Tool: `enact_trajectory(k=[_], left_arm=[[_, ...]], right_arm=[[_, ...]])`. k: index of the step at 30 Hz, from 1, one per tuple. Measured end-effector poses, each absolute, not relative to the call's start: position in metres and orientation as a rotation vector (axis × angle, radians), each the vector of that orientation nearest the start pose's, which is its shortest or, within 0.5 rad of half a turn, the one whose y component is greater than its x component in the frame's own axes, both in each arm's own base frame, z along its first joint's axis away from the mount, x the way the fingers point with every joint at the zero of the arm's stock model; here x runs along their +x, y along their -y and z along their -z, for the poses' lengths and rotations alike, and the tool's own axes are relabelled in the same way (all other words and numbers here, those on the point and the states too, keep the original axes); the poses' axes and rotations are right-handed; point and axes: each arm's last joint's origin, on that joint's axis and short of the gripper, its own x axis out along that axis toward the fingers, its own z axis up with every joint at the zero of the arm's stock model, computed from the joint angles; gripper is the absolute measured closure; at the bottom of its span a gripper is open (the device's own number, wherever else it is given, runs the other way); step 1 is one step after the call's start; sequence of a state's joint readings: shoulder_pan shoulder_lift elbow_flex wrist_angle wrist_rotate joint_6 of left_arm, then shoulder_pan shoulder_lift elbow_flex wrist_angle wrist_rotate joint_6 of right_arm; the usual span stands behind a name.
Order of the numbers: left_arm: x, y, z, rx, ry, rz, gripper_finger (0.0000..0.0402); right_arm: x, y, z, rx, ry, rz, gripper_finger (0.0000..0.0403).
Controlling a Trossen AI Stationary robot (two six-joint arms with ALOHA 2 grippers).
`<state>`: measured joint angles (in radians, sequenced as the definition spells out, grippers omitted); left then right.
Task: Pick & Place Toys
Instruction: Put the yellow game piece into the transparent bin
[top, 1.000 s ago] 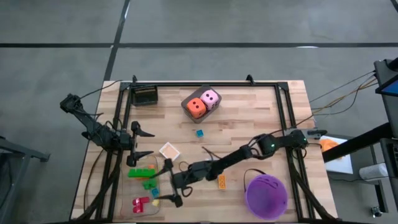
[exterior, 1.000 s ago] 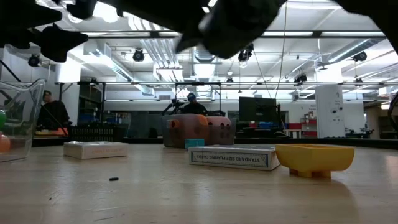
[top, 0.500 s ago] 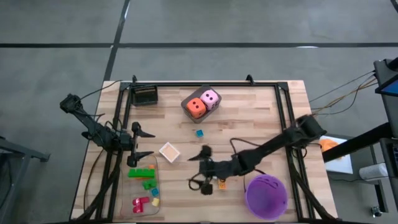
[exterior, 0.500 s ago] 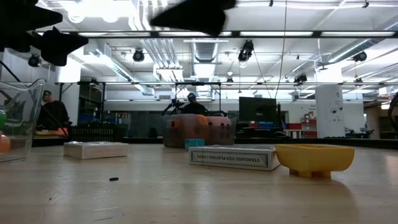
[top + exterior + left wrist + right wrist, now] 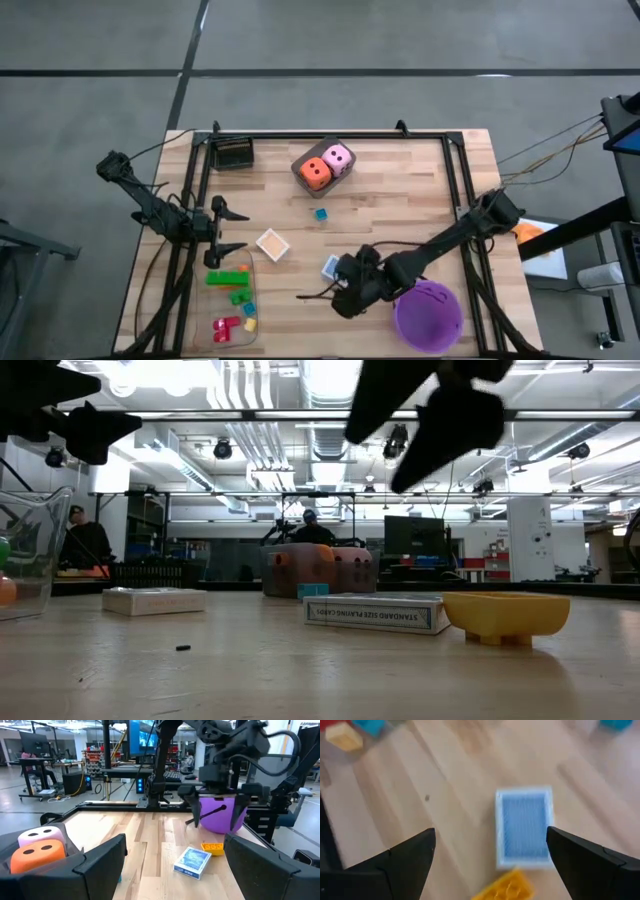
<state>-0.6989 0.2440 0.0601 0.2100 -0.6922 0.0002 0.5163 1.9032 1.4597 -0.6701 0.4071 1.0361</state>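
My right gripper [image 5: 340, 292] hangs open above the table and holds nothing. Below it lie a blue card box [image 5: 524, 827] and an orange brick [image 5: 507, 885], both flat on the wood. The purple bucket [image 5: 428, 315] stands just right of it. My left gripper [image 5: 232, 232] waits open at the table's left side, pointing level. An orange die [image 5: 315, 173] and a pink die [image 5: 339, 157] sit together at the far middle. A small blue brick [image 5: 320, 214] lies alone. Green, red and yellow bricks lie in the clear tray [image 5: 232, 300].
A pale square tile [image 5: 271, 244] lies left of the card box. A black box [image 5: 233, 153] stands at the far left corner. A black frame rail [image 5: 330, 138] runs along the table's far edge and down both sides. Bare wood lies at the middle right.
My right gripper has swung from the clear tray at the near left toward the table's right edge and come down. Its wrist has rolled and it has tipped. It now hangs over the card box and orange brick, beside the bucket. Its fingers stayed open. Nothing on the table moved.
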Motion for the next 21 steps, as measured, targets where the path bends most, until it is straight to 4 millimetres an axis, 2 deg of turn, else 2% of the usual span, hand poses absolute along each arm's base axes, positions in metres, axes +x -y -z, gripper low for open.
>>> enact_trajectory(k=[7, 12, 21], left_arm=[[0.093, 0.054, -0.184, -0.018, 0.021, 0.007, 0.0064], [0.093, 0.054, -0.184, -0.018, 0.022, 0.007, 0.0064], [0.093, 0.054, -0.184, -0.018, 0.022, 0.007, 0.0064]], right_arm=[[0.351, -0.192, -0.199, 0.555, -1.083, 0.492, 0.0027], [0.345, -0.192, -0.185, 0.565, -1.211, 0.542, 0.0027], [0.343, -0.191, -0.181, 0.592, -1.267, 0.565, 0.0027]])
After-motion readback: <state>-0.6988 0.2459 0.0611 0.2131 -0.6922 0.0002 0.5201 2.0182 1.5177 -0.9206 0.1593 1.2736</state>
